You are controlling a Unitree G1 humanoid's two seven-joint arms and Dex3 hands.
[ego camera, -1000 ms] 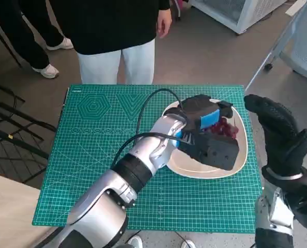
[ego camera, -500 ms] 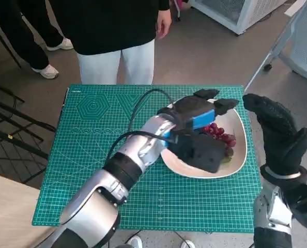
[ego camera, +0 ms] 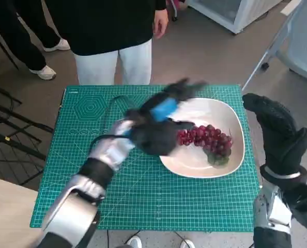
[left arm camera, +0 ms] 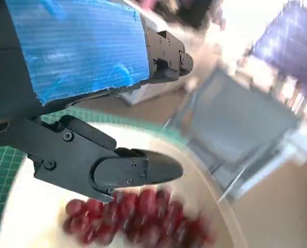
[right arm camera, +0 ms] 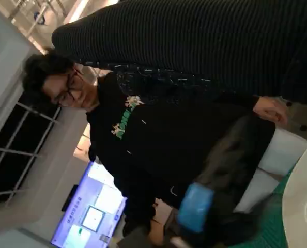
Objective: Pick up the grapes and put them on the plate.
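On the white plate the grapes lie in a bunch, while the left hand, motion-blurred beside them, holds nothing with fingers apart, and whether the raised right hand is spread cannot be told.

The counter sits under a green cutting mat printed with a pale grid and hexagon patterns, and the mat covers nearly the whole top. A white plate rests directly on the mat, over toward the robot's right and the far edge, with its rim near the mat's right border. No bare strip of the counter shows along the near side.
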